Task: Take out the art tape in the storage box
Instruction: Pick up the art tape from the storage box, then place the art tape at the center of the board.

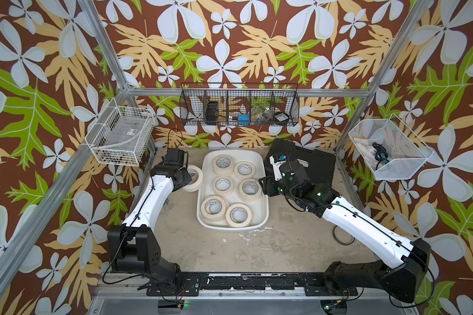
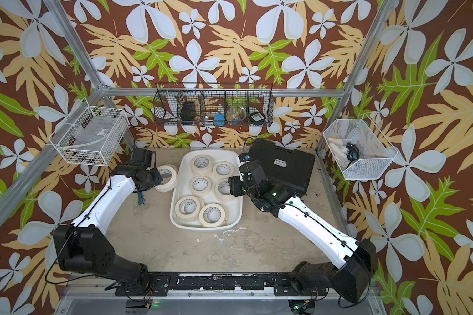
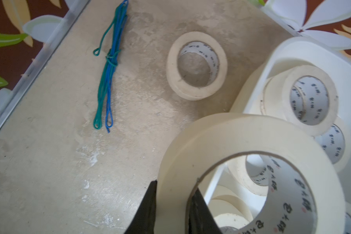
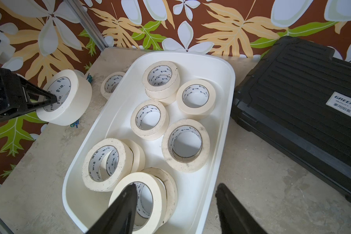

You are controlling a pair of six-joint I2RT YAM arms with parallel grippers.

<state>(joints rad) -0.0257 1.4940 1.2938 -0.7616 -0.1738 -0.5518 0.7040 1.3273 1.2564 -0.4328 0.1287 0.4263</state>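
Crowding the storage box [image 4: 190, 58]: black ribbed case [image 4: 304, 97] on its right-arm side, a blue-green cord bundle [image 3: 107, 66] and one loose tape roll [image 3: 197, 65] on its left-arm side. Left gripper [image 3: 175, 185] is clamped on the wall of an art tape roll [image 3: 251, 141] held just outside the box. Right gripper [image 4: 176, 185] stands wide over the case-side rim, other rolls [image 4: 149, 119] lying flat inside. Scuffed beige tabletop [image 1: 257, 251], floral-papered walls [image 1: 230, 41].

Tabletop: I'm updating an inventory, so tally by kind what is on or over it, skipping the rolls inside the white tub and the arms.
Cream tape rolls: 2, the lying roll and the held roll in the left tool
White tub: 1
Black case: 1
Green-and-blue wire bundle: 1
Dark thin ring: 1
Total: 6
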